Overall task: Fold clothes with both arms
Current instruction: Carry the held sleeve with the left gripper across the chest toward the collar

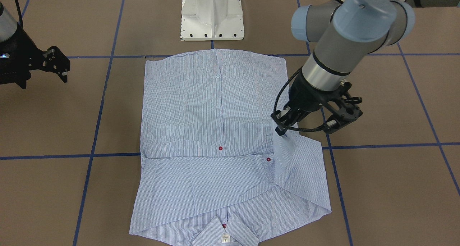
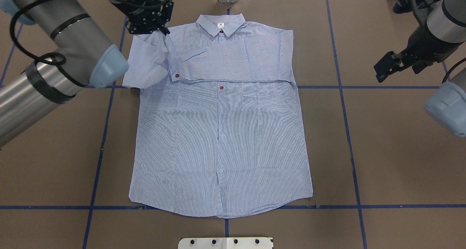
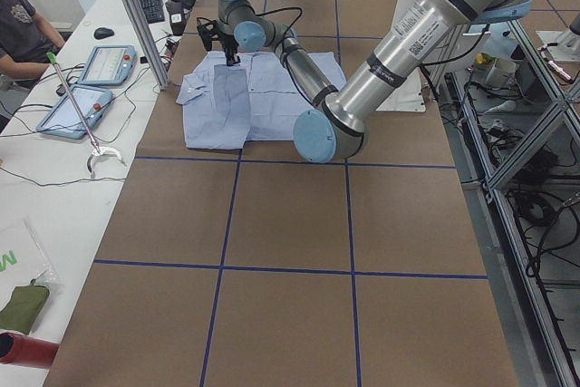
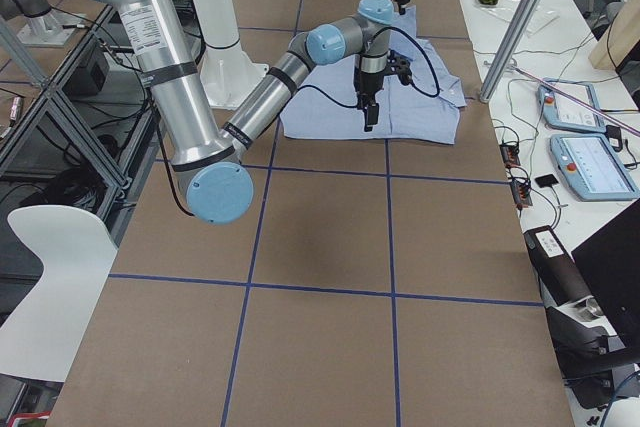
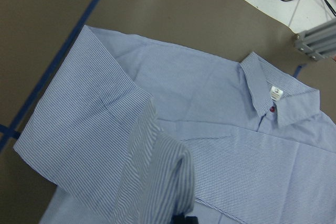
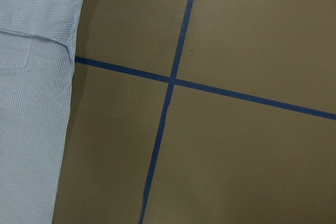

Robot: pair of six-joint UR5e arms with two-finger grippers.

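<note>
Left arm (the near, large one) reaches along the brown table to the shirt at the far end. Left gripper is shut on a raised sleeve fold. On the side bench are a tablet and a second tablet. A person is at the frame edge.

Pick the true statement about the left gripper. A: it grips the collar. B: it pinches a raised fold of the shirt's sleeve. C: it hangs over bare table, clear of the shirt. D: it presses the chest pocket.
B: the left gripper is shut on a fold of the sleeve, which stands up off the rest of the shirt.
</note>
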